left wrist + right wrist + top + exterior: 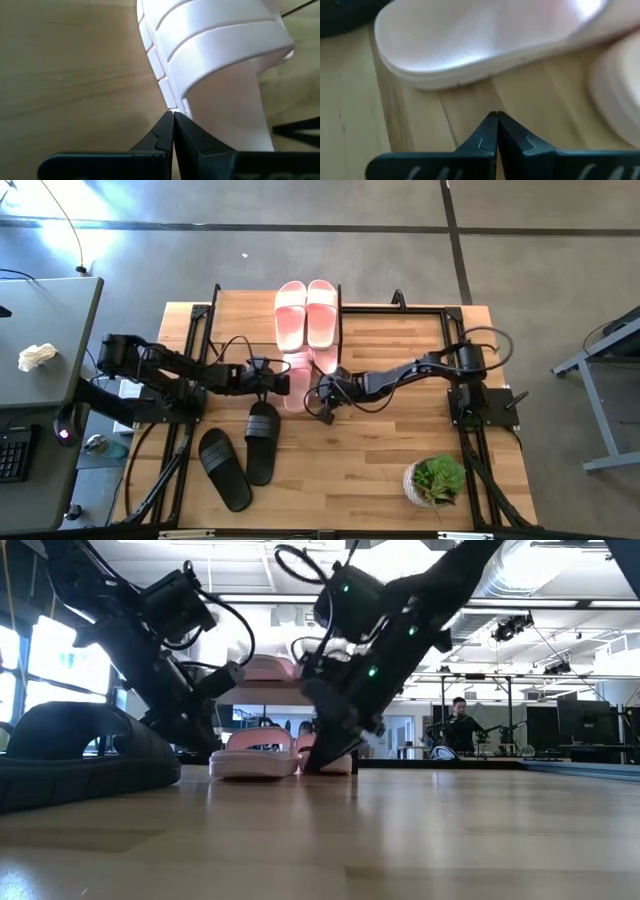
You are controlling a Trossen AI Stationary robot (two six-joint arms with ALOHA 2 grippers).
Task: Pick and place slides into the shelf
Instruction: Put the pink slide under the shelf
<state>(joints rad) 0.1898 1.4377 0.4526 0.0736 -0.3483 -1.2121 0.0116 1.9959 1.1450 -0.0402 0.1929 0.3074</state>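
Looking straight down, the small shelf with a light wooden top board and thin black legs (415,330) stands at the far side of the table, with two pale pink foam slides (306,312) lying side by side on top. Another pale pink pair (298,378) sits partly under its near edge, between the left gripper (284,383) and the right gripper (325,392), which meet there from opposite sides. Two black foam slides (240,452) lie nearer the front, and a small potted green plant (434,481) stands front right. At table height, one pink slide (255,754) rests flat on the wood between both dark arms. From the left wrist, the fingers (160,137) are pressed together, tips touching the sole edge of a ribbed pink slide (210,50). From the right wrist, the fingers (485,137) are likewise closed on nothing, just short of a pink slide's rim (470,50).
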